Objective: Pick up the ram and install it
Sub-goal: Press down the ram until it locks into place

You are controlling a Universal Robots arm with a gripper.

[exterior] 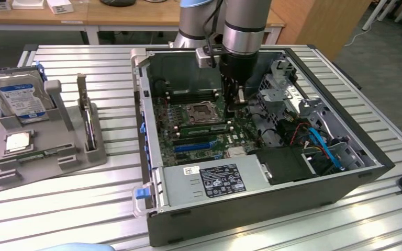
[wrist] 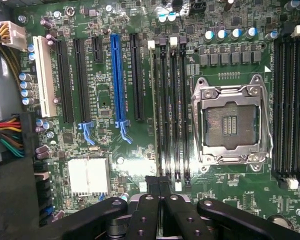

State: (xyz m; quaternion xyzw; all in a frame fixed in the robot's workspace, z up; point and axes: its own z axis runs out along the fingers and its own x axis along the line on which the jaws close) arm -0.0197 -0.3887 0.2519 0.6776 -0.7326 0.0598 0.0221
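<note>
My end effector [wrist: 160,187] is closed, fingertips pressed together, low inside the computer case [exterior: 257,214] over the bank of memory slots beside the CPU socket [wrist: 230,122]. In line with the tips, in the slot of that bank farthest from the socket, runs a thin pale strip that I take to be the ram [wrist: 155,110] seen edge-on. I can't tell whether it's fully seated or whether the tips touch it. Another green stick [exterior: 46,153] lies on the grey holder on the counter, well away from the socket.

My worries are these. The tips meet the stick at one end only, so pressure there could tilt it and leave the far latch unlocked. They could also slide off that narrow edge onto the neighbouring slot, or a hard push could flex the board.
</note>
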